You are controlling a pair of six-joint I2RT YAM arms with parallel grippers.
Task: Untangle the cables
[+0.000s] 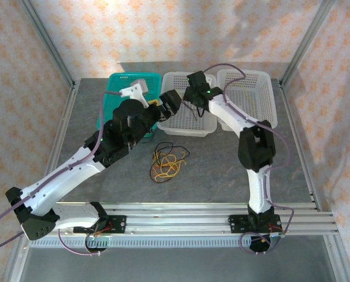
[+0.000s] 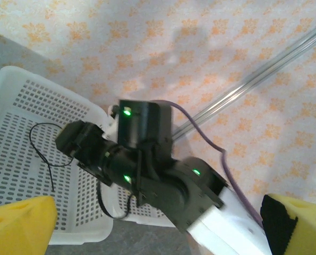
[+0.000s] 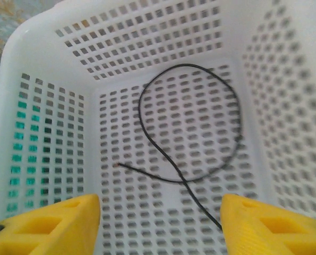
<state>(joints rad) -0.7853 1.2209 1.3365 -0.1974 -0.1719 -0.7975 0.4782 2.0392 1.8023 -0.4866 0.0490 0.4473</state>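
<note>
While black cable (image 3: 189, 65) lies in white basket (image 3: 90, 90), right gripper (image 3: 160, 226) gapes — left gripper (image 2: 158, 228) too.

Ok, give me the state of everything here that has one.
black cable: lying loose in the white basket, ungripped
cable tangle: black, yellow and orange strands knotted together on the table
right gripper: open over the black cable, empty
left gripper: open, empty

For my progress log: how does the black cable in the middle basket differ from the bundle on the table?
The black cable is one strand in a single loop; the bundle tangles black, yellow and orange-brown strands. The black cable lies inside the white basket; the bundle lies on the table. Both are thin wires.
</note>
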